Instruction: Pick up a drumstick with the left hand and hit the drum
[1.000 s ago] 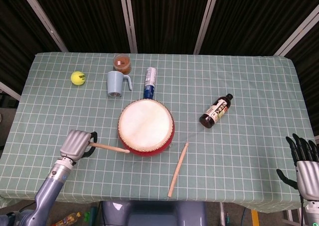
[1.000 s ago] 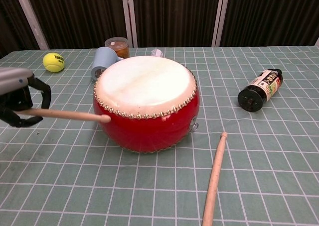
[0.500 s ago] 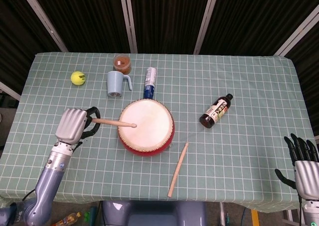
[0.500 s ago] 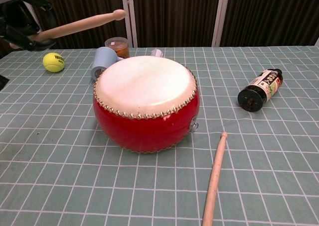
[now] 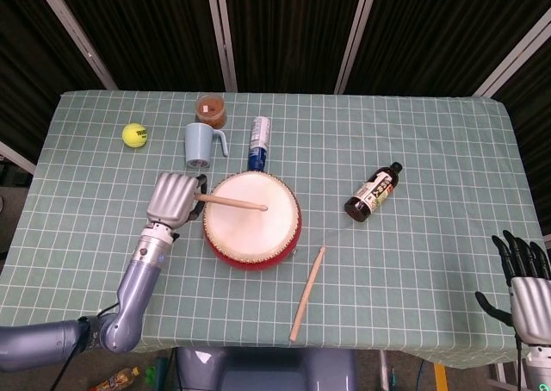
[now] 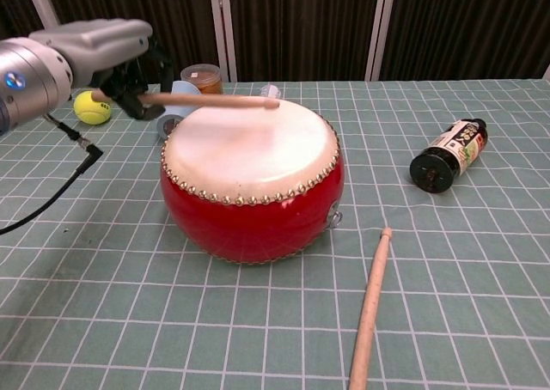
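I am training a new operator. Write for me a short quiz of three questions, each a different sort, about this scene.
1. True or false: the left robot hand holds a drumstick over the drum.
2. The second drumstick lies: A) on the drum, B) on the tablecloth, C) in the blue cup.
3. Which ball lies near the table's far left?

Key: 1 true; 2 B; 3 the tennis ball.
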Robot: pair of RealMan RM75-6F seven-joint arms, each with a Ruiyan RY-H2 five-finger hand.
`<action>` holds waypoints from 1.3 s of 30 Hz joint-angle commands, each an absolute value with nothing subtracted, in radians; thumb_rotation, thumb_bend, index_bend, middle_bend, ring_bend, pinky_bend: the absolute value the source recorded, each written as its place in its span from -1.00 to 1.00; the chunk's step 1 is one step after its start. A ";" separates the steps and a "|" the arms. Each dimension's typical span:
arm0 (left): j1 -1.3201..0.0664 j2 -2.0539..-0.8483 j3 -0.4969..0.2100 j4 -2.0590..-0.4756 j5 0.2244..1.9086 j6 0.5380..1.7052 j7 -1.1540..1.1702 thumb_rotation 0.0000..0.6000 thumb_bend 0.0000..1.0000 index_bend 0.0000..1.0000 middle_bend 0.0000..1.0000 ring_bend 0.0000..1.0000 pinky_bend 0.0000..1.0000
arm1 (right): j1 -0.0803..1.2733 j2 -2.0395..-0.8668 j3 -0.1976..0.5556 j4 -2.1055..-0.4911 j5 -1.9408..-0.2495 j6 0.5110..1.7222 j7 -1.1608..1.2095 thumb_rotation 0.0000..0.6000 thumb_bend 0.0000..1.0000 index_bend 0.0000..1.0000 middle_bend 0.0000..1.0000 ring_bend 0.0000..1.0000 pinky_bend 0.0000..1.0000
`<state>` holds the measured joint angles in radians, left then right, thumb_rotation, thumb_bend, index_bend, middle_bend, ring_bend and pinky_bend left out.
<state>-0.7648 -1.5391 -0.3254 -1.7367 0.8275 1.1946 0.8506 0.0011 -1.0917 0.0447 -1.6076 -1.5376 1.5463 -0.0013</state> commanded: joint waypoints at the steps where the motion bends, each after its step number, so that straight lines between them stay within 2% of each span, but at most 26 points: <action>1: -0.882 -1.512 -0.260 -1.805 0.381 1.186 1.225 1.00 0.08 0.50 1.00 1.00 0.99 | 0.002 -1.091 0.047 -1.607 -1.532 1.544 0.004 1.00 -0.50 -1.00 -1.00 -1.00 -0.93; 3: -0.902 -1.495 -0.288 -1.834 0.312 1.200 1.228 1.00 0.08 0.50 1.00 1.00 0.99 | 0.002 -1.089 0.048 -1.608 -1.529 1.542 0.008 1.00 -0.50 -1.00 -1.00 -1.00 -0.93; 6: -0.908 -1.457 -0.327 -1.876 0.328 1.208 1.171 1.00 0.08 0.49 1.00 1.00 0.99 | 0.002 -1.089 0.049 -1.609 -1.527 1.542 0.006 1.00 -0.50 -1.00 -1.00 -1.00 -0.93; 12: -0.857 -1.400 -0.423 -1.977 0.618 1.242 0.885 1.00 0.07 0.49 1.00 1.00 0.99 | -0.002 -1.091 0.049 -1.610 -1.526 1.548 0.002 1.00 -0.50 -1.00 -1.00 -1.00 -0.93; 15: -0.838 -1.384 -0.435 -2.004 0.755 1.269 0.794 1.00 0.07 0.49 1.00 1.00 0.99 | -0.003 -1.091 0.047 -1.611 -1.528 1.550 -0.002 1.00 -0.50 -1.00 -1.00 -1.00 -0.93; 22: -0.840 -1.359 -0.466 -2.064 0.858 1.349 0.747 1.00 0.07 0.50 1.00 1.00 0.99 | -0.004 -1.091 0.047 -1.612 -1.526 1.550 -0.002 1.00 -0.50 -1.00 -1.00 -1.00 -0.93; 26: -0.856 -1.363 -0.441 -2.038 0.891 1.359 0.772 1.00 0.07 0.50 1.00 1.00 0.99 | -0.002 -1.090 0.048 -1.614 -1.524 1.546 -0.002 1.00 -0.50 -1.00 -1.00 -1.00 -0.93; 31: -0.858 -1.397 -0.374 -1.975 0.866 1.344 0.787 1.00 0.07 0.49 1.00 1.00 0.99 | -0.001 -1.091 0.048 -1.612 -1.525 1.544 -0.002 1.00 -0.50 -1.00 -1.00 -1.00 -0.93; 37: -0.833 -1.443 -0.212 -1.843 0.775 1.272 0.846 1.00 0.09 0.51 1.00 1.00 0.99 | -0.001 -1.089 0.047 -1.615 -1.525 1.543 0.003 1.00 -0.50 -1.00 -1.00 -1.00 -0.93; 39: -0.838 -1.428 -0.152 -1.842 0.646 1.232 0.948 1.00 0.10 0.51 1.00 1.00 0.99 | -0.002 -1.087 0.048 -1.617 -1.525 1.546 0.006 1.00 -0.50 -1.00 -1.00 -1.00 -0.93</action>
